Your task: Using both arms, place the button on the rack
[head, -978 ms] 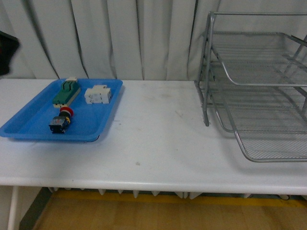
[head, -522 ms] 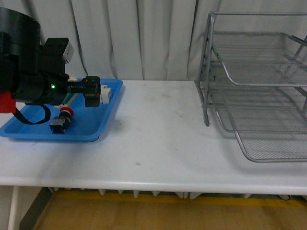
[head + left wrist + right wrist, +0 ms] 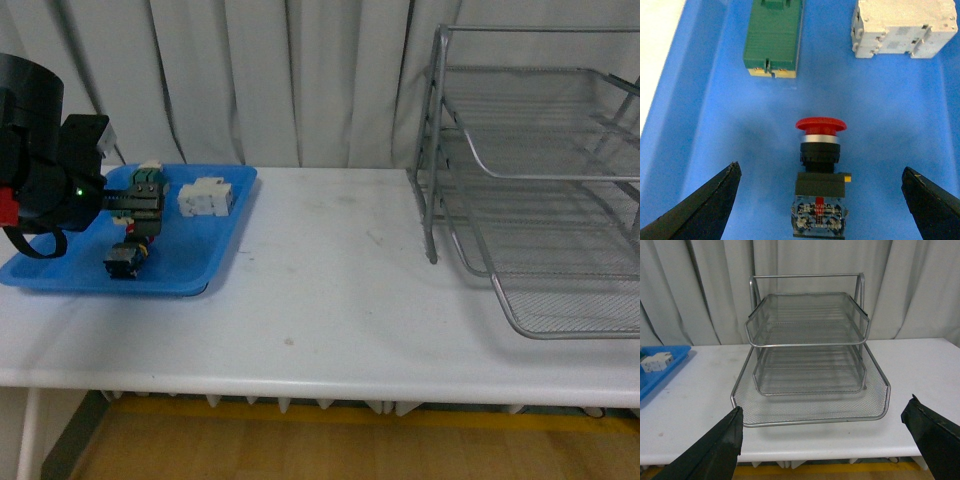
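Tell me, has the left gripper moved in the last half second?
Yes. The left gripper has shifted left across the blue tray, away from the white terminal block, toward the button.

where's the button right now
Front view, far left: the button lies in the blue tray near its front edge, beneath the left gripper, in front of the green block.

Front, from the body between the arms: looks slightly downward across the table [image 3: 330, 290] toward the curtain [image 3: 300, 80], mid distance — blue tray [image 3: 190, 250] far left, rack [image 3: 540, 177] far right.
Left wrist: aimed steeply down, close over that tray's floor, blue filling nearly the whole frame.
Right wrist: aimed level at the rack's open front, set well back.
Shared between right wrist and front — rack, table, tray corner with white block [image 3: 656, 361].
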